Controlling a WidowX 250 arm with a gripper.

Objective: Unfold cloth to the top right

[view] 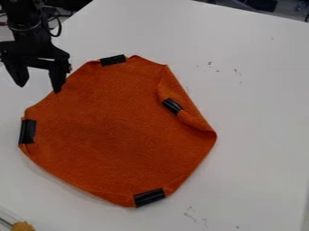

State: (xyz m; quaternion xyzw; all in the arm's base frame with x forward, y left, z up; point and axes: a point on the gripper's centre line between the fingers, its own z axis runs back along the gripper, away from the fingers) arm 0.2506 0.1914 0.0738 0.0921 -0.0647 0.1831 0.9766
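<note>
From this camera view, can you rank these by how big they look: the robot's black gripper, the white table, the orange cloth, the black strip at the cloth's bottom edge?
1. White table
2. Orange cloth
3. Black gripper
4. Black strip at the bottom edge

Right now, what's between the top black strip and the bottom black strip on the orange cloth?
Between the top black strip and the bottom black strip there is only bare orange cloth, as the camera view shows.

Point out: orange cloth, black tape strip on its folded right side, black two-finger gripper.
Orange cloth [109, 135]: camera view, broad central area.
Black tape strip [172, 106]: camera view, strip's middle.
Black two-finger gripper [39, 89]: camera view, between fingertips.
</note>
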